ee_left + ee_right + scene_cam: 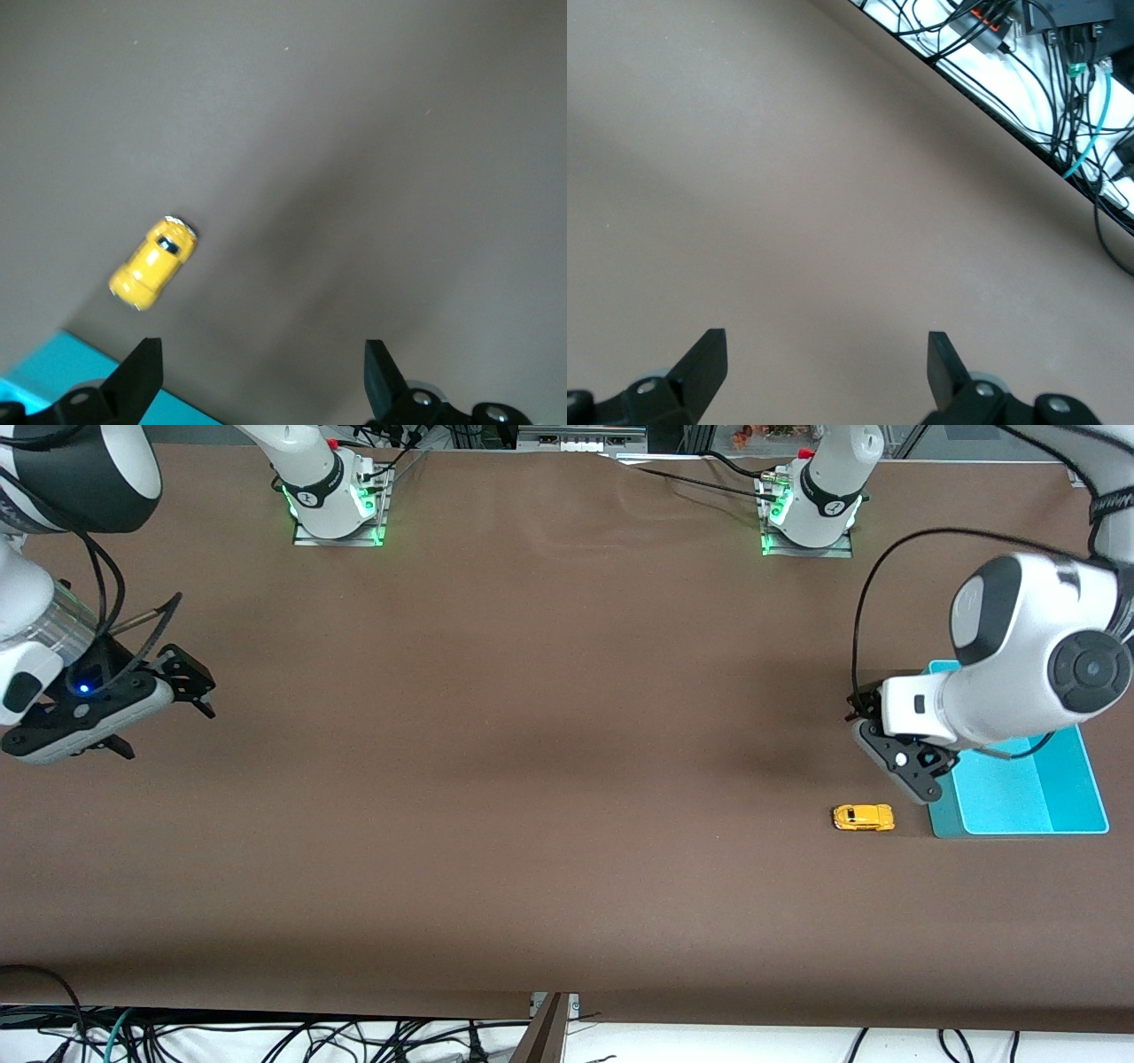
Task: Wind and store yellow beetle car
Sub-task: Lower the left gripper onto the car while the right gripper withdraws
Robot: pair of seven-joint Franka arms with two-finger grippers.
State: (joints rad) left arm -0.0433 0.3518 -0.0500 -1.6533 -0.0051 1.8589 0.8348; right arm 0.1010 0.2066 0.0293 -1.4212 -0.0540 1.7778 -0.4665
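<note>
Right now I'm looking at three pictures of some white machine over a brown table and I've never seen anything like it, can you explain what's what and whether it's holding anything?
These are two white robot arms, each ending in a two-finger gripper, bolted along one edge of a brown table. The wide picture comes from a high camera facing them. The other two come from cameras on the arms' wrists, looking down past the black fingers. On the table lies a tiny yellow beetle car, resting on its wheels beside a shallow turquoise tray at the left arm's end. The left gripper hangs over the table at the tray's edge, close to the car, fingers open, and its wrist camera shows the car ahead, untouched. The right gripper waits over bare table at the right arm's end, also open. Neither holds anything.
</note>
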